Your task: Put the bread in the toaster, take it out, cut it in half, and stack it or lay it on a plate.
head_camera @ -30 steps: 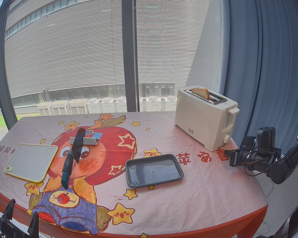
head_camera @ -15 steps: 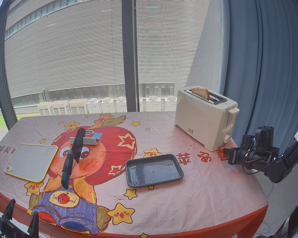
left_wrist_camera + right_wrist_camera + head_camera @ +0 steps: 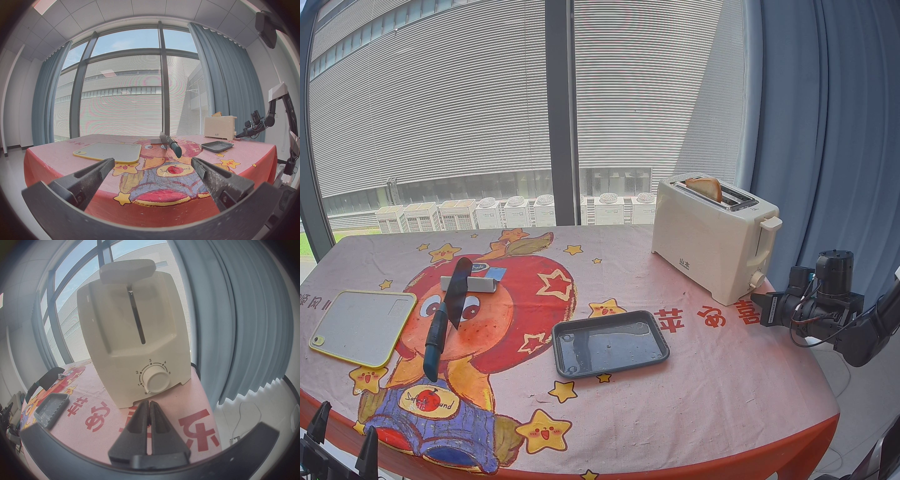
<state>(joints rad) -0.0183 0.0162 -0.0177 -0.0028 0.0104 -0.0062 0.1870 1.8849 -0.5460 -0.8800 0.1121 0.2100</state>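
Bread (image 3: 704, 187) pokes up from the toaster (image 3: 712, 240) at the right of the bench (image 3: 706, 387), my right jaws pressed together just before its dial (image 3: 155, 379), my left jaws wide by the near-left edge.

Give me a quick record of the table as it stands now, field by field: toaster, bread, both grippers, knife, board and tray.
toaster: far right of table, lever up
bread: standing in a toaster slot, top sticking out
right gripper: shut, empty, low by the toaster's dial end
left gripper: open, empty, off the table's near left edge
knife: blade propped on a small rest, handle toward the robot
cutting board: left of knife, bare
tray: dark, mid-table, empty
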